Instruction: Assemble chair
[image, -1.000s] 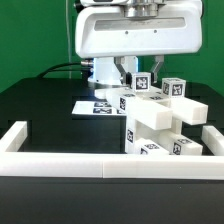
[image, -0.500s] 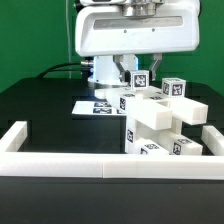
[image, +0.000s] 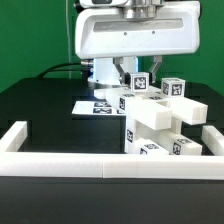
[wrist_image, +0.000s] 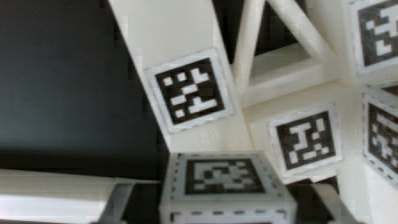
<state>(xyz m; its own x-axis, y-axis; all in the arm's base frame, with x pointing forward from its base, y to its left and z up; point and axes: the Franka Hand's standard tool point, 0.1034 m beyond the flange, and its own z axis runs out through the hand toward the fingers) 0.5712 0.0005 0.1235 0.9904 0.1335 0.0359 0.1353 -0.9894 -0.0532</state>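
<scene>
The chair (image: 160, 125) is a chunky white stack of tagged slabs and bars, standing inside the white border rail on the exterior view's right. My gripper (image: 141, 78) hangs over its top, shut on a small white tagged chair part (image: 141, 83) that sits on the structure's upper edge. In the wrist view this tagged part (wrist_image: 222, 182) sits between my two fingers (wrist_image: 128, 198), with dark strips on either side of it. Beyond it, white bars with tags (wrist_image: 192, 92) slope away. The part's lower end is hidden.
The marker board (image: 98, 105) lies flat on the black table behind the chair, on the exterior view's left. The long white border rail (image: 90, 166) runs along the front and up both sides (image: 14, 137). A green backdrop stands behind.
</scene>
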